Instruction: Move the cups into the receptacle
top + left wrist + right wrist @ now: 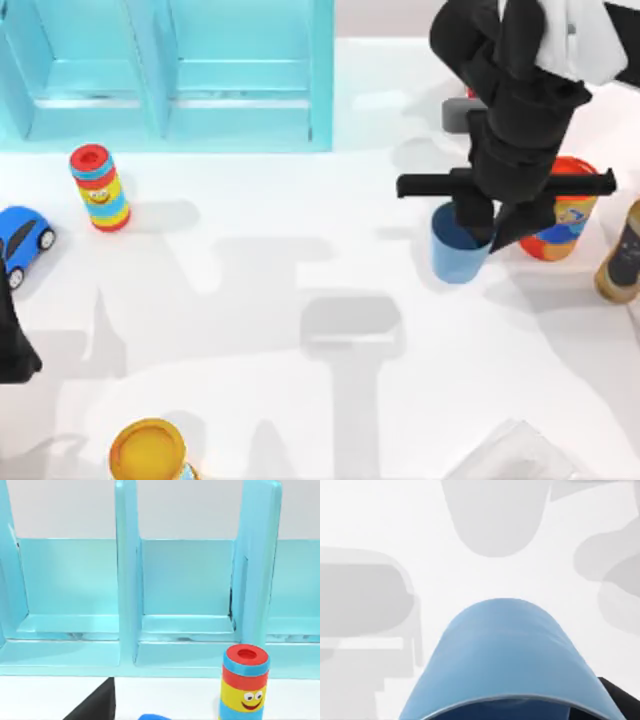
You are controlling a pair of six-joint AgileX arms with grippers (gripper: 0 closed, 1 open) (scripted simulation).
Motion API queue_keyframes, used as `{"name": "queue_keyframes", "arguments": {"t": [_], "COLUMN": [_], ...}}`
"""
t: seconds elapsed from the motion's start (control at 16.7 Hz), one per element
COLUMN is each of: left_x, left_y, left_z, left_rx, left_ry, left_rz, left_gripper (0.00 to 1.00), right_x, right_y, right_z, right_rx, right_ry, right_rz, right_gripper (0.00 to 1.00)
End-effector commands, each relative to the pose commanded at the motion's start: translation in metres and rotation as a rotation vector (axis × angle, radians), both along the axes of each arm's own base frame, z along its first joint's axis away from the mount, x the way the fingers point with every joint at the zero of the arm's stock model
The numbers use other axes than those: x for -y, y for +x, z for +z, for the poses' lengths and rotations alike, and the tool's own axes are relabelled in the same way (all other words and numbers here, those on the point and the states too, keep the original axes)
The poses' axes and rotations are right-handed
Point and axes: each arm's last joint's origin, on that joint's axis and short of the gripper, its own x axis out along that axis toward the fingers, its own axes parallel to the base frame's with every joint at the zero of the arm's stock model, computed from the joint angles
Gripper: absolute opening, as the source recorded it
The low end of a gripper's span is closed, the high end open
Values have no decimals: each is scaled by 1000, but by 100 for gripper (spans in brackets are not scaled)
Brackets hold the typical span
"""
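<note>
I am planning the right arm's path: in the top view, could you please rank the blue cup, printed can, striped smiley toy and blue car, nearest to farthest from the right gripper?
1. Blue cup, at the right gripper.
2. Printed can, just right.
3. Striped smiley toy, far left.
4. Blue car, left edge.

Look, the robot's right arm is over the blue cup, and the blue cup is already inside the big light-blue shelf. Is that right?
Not quite. The right gripper is at the blue cup, but the cup is held above the white table, right of the light-blue shelf, not inside it. The top view shows this.
</note>
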Motion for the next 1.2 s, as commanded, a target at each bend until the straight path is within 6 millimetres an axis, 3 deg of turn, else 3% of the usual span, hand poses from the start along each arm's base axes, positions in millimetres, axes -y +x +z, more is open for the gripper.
{"name": "queue_keyframes", "arguments": {"t": [0.18,0.48,0.6,0.72,0.84,0.96,1.08,1.2], "left_x": [0,0,0,0,0,0,0,0], "left_y": [0,0,0,0,0,0,0,0], "left_z": [0,0,0,0,0,0,0,0], "left_rx": [0,0,0,0,0,0,0,0], "left_ry": [0,0,0,0,0,0,0,0], "left_rz": [0,0,0,0,0,0,0,0], "left_gripper": [100,100,100,100,100,100,100,100], "right_x": [31,32,41,64,106,166,231,291], "right_y": [-3,-3,7,24,41,51,46,28], "right_z": [26,27,37,55,73,85,89,85], "right_rx": [-3,1,50,137,229,287,288,231], "right_ry": [-1,0,40,95,122,105,60,19], "right_rz": [-3,-1,2,9,17,22,23,18], "right_gripper": [0,0,0,0,0,0,0,0]}}
